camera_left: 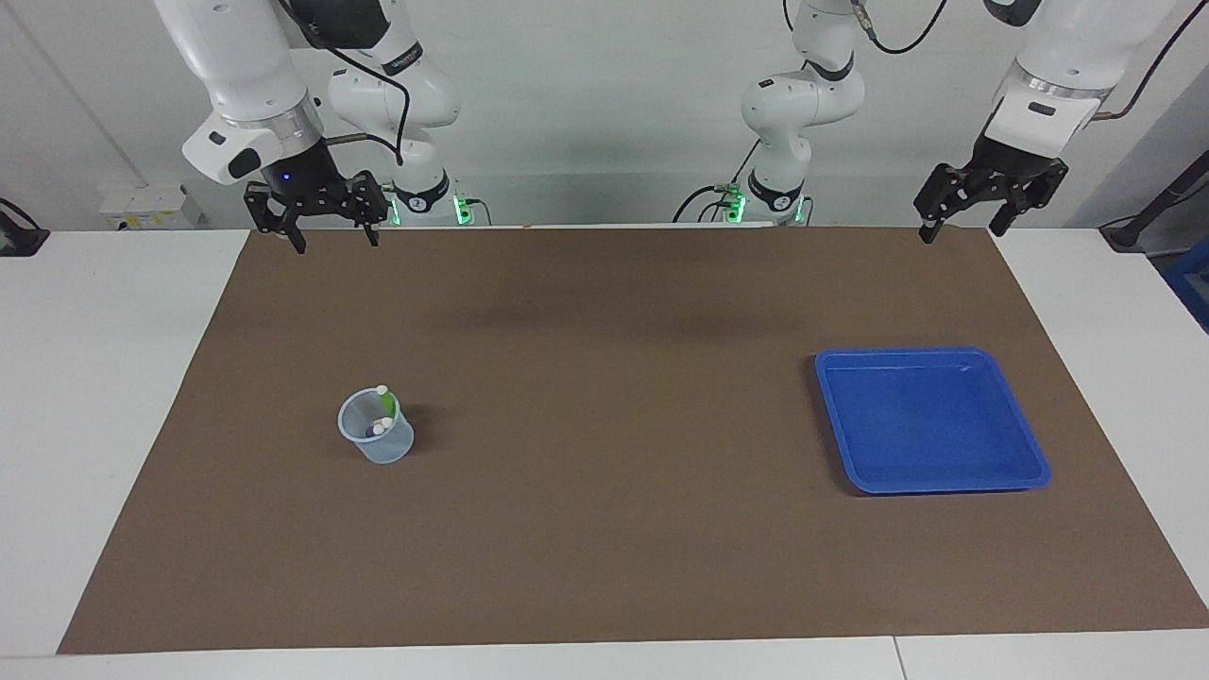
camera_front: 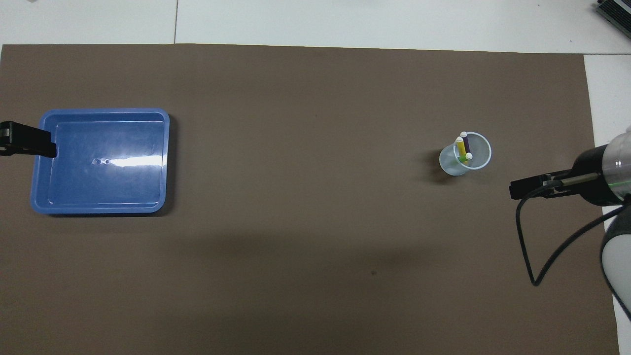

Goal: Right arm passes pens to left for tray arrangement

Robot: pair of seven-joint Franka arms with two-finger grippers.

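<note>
Overhead, the right gripper (camera_left: pixel 326 224) hangs with fingers wide at the mat's right edge, nothing held; the left gripper (camera_left: pixel 970 217), also wide, waits likewise at the left. From the right gripper, the pens (camera_front: pixel 463 149) lie toward eleven o'clock, standing near upright in a clear cup (camera_front: pixel 465 154), so it is nearer. The tray (camera_front: pixel 101 160) sits at the left arm's end, holding nothing.

We're in a robotics lab: two white arms (camera_left: pixel 803 104) bolted at a white table (camera_left: pixel 113 378), brown mat (camera_left: pixel 604 425) spread, bare walls.
</note>
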